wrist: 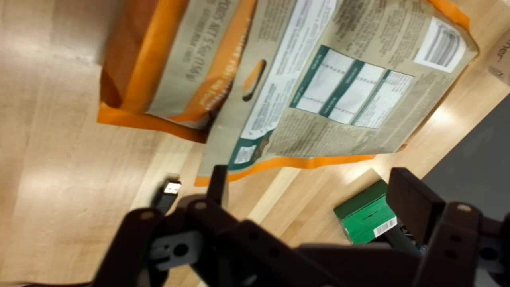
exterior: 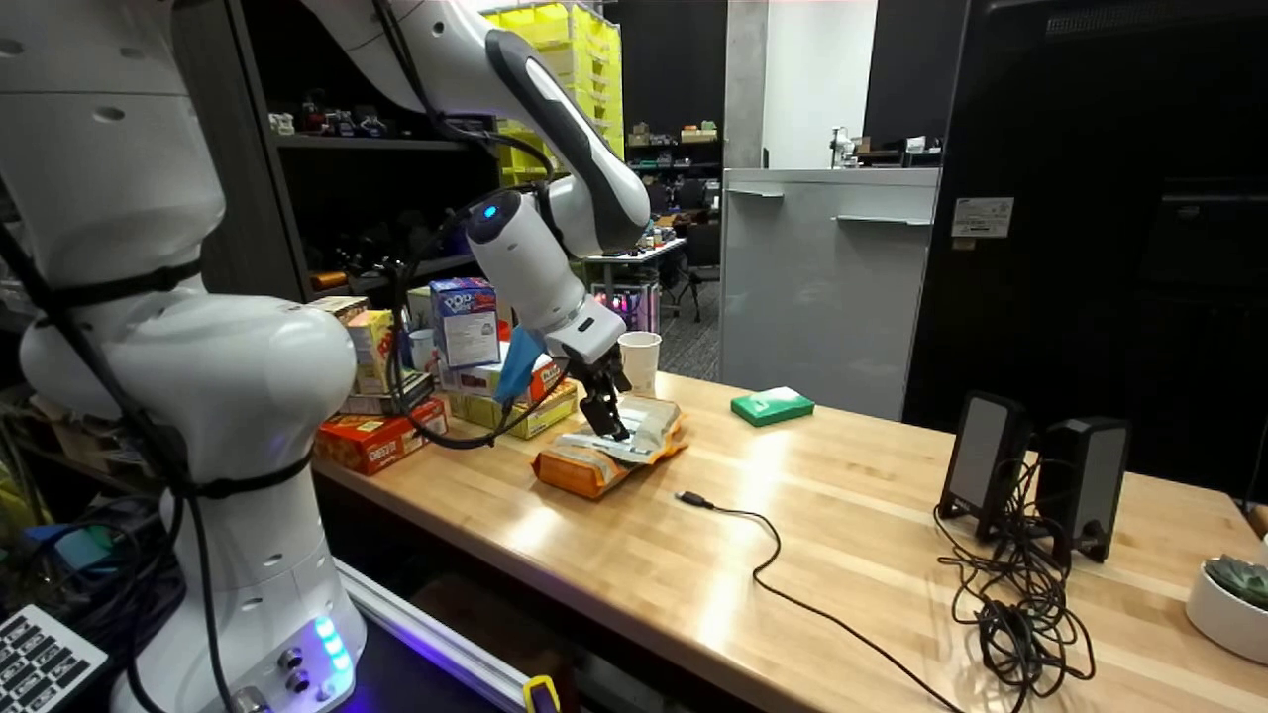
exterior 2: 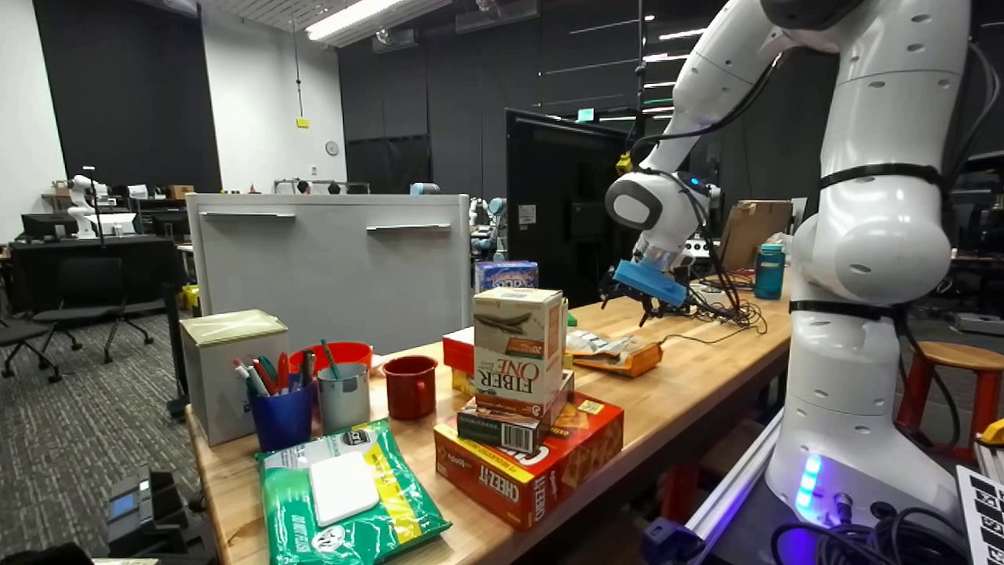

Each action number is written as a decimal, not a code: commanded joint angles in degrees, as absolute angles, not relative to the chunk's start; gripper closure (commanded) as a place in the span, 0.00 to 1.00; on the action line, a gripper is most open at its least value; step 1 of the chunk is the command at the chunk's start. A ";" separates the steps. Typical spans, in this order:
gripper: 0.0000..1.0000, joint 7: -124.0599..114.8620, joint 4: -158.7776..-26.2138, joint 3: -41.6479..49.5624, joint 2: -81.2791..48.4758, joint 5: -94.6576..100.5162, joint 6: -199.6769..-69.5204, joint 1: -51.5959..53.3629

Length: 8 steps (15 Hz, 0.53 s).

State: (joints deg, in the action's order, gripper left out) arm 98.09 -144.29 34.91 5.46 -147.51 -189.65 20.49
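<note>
- As I view it from my remote console, one gripper, its jaws spread wide, nothing grasped between them.
- One printed bag, orange and tan, with an oval slot and a barcode; lies on the wooden table, the nearest item to my gripper. Whether a fingertip touches it, I cannot tell.
- One blue panel, mounted at the gripper, seen in both exterior views.
- One USB plug on a thin black cable, lying near the bag.
- One green box, apart from the bag; in the wrist view a finger covers part of it.
- One white paper cup, upright, just beyond the bag in an exterior view.
- Two black speakers, standing side by side, with a tangle of cords just in front.
- One FIBER ONE box, stacked upright over a red CHEEZ-IT box, a darker box between them.
- One red mug; near it, a grey cup and a blue cup holding pens.
- One green packet, flat on the table, a white rectangular item lying on it.
- One teal bottle, upright, toward the table's far end in an exterior view.
</note>
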 commanded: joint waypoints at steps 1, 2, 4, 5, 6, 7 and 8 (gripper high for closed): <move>0.00 98.04 -146.84 39.03 7.07 -146.80 -189.15 23.10; 0.00 98.00 -146.98 39.79 6.94 -146.72 -188.99 23.58; 0.00 97.63 -147.31 41.44 6.51 -146.48 -188.72 25.19; 0.00 97.45 -147.38 42.28 6.29 -146.34 -188.48 25.93; 0.00 97.33 -147.52 43.19 6.19 -146.17 -188.18 26.80; 0.00 97.17 -147.30 43.90 5.73 -146.09 -187.93 27.38; 0.00 96.94 -147.18 44.68 5.36 -145.97 -187.54 28.10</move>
